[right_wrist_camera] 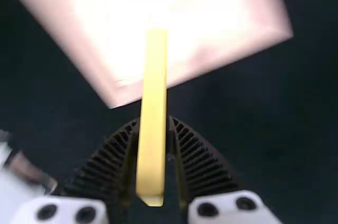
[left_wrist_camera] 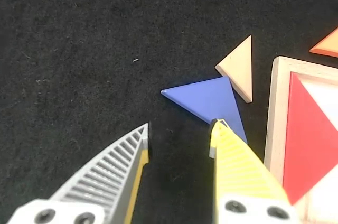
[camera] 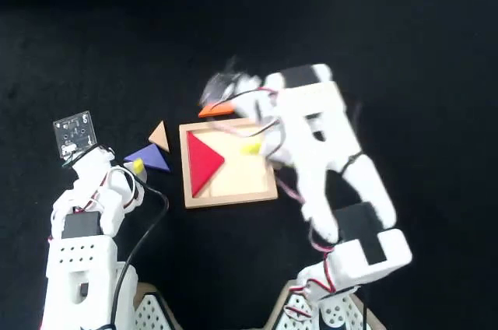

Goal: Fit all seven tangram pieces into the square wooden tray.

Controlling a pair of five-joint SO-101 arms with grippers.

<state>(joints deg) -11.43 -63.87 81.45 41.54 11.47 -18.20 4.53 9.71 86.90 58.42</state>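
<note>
Our right claw [right_wrist_camera: 153,124] is clamped on a thin yellow wooden piece [right_wrist_camera: 153,71]. We hold it on its edge over the square wooden tray [camera: 231,200], likely so it can drop in beside the big red wooden triangle [camera: 202,160]. Our left claw [left_wrist_camera: 179,129] is spread apart by the blue wooden triangle [left_wrist_camera: 208,100] outside the tray, likely ready to grab it.

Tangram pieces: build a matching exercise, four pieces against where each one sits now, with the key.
1. flat yellow tangram piece
2. blue triangular tangram piece
3. orange tangram piece
4. red triangular tangram piece

A. inside the square wooden tray
B. gripped in the right end effector
C. on the black table beside the left end effector
D. on the table beyond the tray's far edge

Pairs: 1-B, 2-C, 3-D, 4-A
</note>
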